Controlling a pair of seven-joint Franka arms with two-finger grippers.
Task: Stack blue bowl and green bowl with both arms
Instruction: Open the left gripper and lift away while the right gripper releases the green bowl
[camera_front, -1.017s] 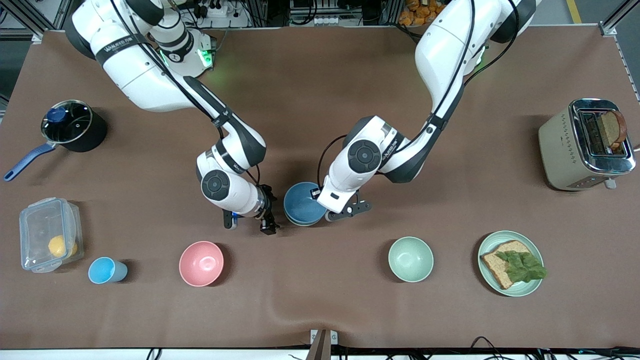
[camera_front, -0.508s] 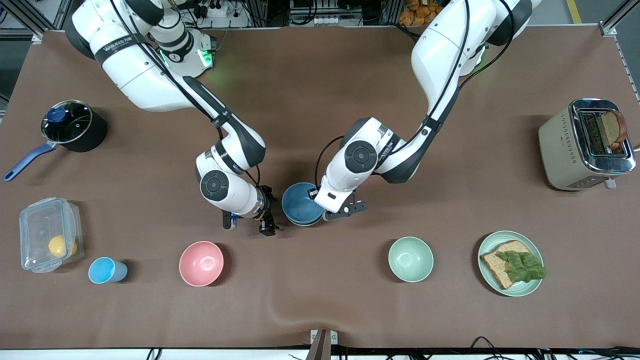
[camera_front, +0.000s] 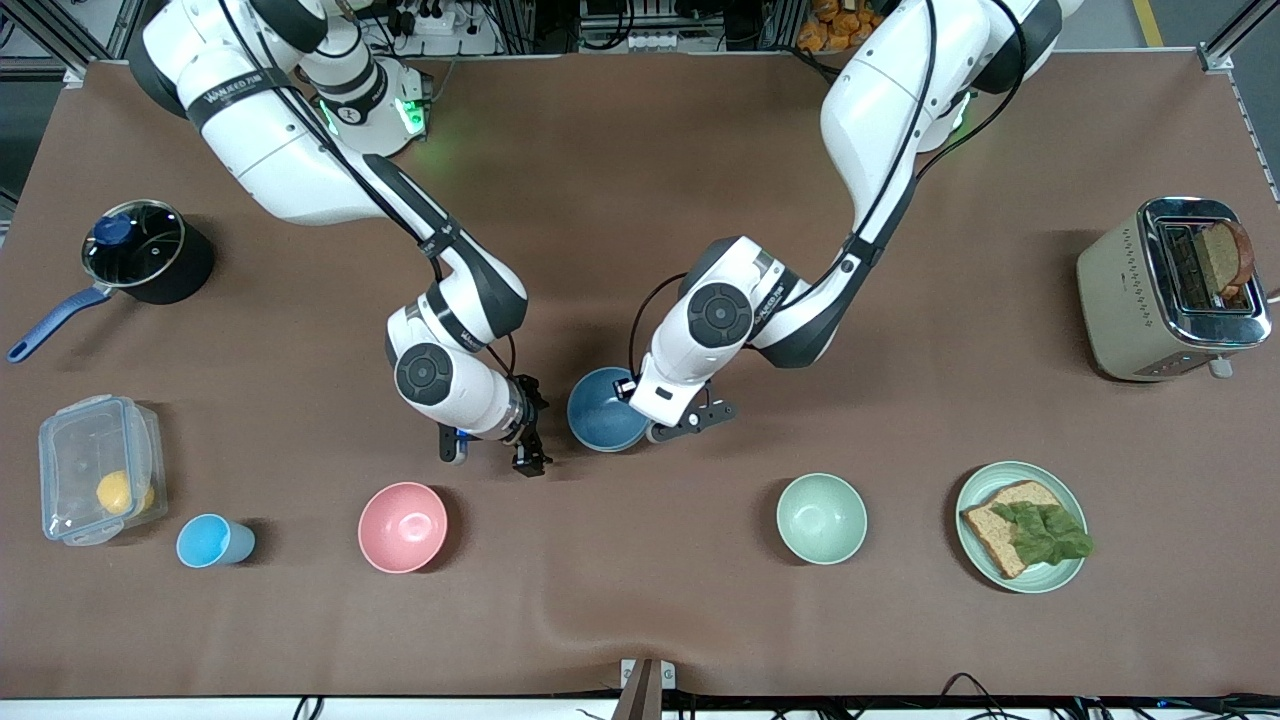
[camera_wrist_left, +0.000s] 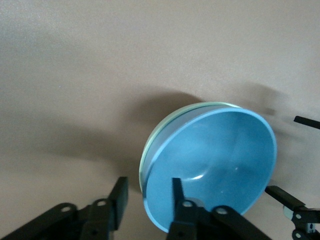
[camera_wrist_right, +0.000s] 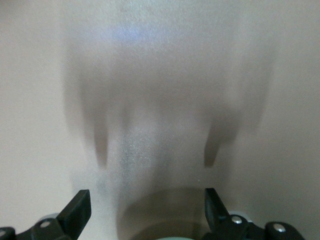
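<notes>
The blue bowl (camera_front: 605, 410) sits nested inside the green bowl at the table's middle. Only the green bowl's pale rim (camera_wrist_left: 150, 150) shows around the blue bowl (camera_wrist_left: 220, 160) in the left wrist view. My left gripper (camera_front: 632, 395) is at the stack's edge toward the left arm's end. It is open (camera_wrist_left: 147, 182), with one finger inside the blue bowl and one outside the rim, apart from it. My right gripper (camera_front: 530, 458) hangs open and empty (camera_wrist_right: 145, 200) over bare table beside the stack, toward the right arm's end.
Nearer the front camera stand a pink bowl (camera_front: 402, 527), a mint-green bowl (camera_front: 822, 518), a light-blue cup (camera_front: 212, 540), a clear container (camera_front: 95, 480) and a green plate (camera_front: 975, 480) with bread and lettuce. A pot (camera_front: 150, 250) and a toaster (camera_front: 1150, 290) stand at the table's ends.
The blue bowl still sits in the green bowl. My right gripper has drawn slightly away from the stack. The left gripper has barely moved.
</notes>
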